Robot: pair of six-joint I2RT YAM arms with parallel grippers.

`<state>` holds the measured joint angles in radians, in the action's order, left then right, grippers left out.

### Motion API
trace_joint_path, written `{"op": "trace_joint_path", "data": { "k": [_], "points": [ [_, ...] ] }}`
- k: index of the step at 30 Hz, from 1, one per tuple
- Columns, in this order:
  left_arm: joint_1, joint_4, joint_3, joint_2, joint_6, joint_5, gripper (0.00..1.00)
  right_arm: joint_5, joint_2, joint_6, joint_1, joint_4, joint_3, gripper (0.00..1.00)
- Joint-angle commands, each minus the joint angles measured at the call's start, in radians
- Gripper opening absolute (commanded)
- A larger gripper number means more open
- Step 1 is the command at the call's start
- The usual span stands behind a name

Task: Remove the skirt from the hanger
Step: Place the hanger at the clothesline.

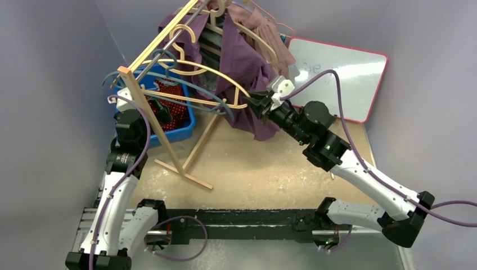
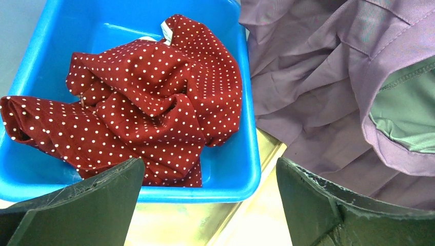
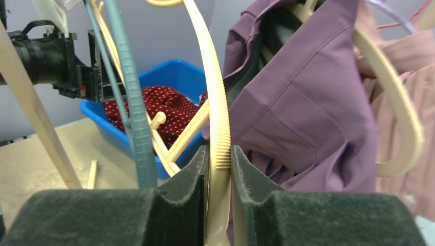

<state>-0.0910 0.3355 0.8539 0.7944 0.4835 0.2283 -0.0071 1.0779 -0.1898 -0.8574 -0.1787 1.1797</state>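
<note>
Nearest the arm bases, the sandy-topped counter (image 1: 264,169) carries a slanting wooden clothes rack (image 1: 151,115). Just left of the rack's front post, the left pincer (image 2: 209,168) hangs with its jaws spread wide and nothing between them, above the near rim of a bright blue plastic bin (image 2: 31,66). The bin sits behind that post, and a crumpled dark red cloth with white polka dots (image 2: 154,102) lies inside it.

To the right of the rack's feet the right arm reaches in. The right pincer (image 3: 219,154) is clamped on the ribbed arm of a cream plastic hanger (image 3: 218,113), which runs upright between its two dark pads. A teal ribbed hanger (image 3: 134,113) hangs just left of the cream one, under the rack's rail.

A purple garment hangs from the rack's upper end, to the right of the rail. It drapes down beside the gripped hanger and touches it, and its hem falls toward the counter, right of the rack's feet. I cannot tell whether the garment is hung on the gripped hanger or on another one.

A dusty pink garment (image 1: 270,34) hangs behind the purple one at the rack's far end. Beyond the rack, to its right, lies a white board with a red border (image 1: 349,73).
</note>
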Motion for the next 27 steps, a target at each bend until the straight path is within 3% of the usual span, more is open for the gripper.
{"op": "trace_joint_path", "data": {
  "k": [1,6,10,13,20,23,27],
  "points": [
    [0.014,-0.026,-0.002,0.007,0.000,-0.017,1.00,-0.194,0.029,0.137,-0.019,0.007,-0.063,0.19],
    [0.014,-0.021,-0.001,0.005,0.005,-0.008,1.00,-0.182,0.063,0.177,-0.017,-0.018,-0.077,0.19],
    [0.014,-0.020,-0.003,-0.001,0.007,0.002,1.00,-0.178,0.070,0.196,-0.017,-0.018,-0.086,0.26],
    [0.014,-0.016,-0.003,0.003,0.008,0.003,1.00,-0.135,0.055,0.201,-0.017,-0.001,-0.100,0.36],
    [0.014,-0.014,-0.006,0.018,0.018,0.005,1.00,0.001,-0.023,0.247,-0.018,0.068,-0.177,0.70],
    [0.024,-0.006,0.000,0.030,0.022,-0.005,1.00,0.047,-0.054,0.260,-0.019,0.093,-0.204,0.80],
    [0.042,0.005,0.004,0.023,0.021,0.013,1.00,0.159,-0.062,0.273,-0.018,0.199,-0.192,0.84]
  ]
}}
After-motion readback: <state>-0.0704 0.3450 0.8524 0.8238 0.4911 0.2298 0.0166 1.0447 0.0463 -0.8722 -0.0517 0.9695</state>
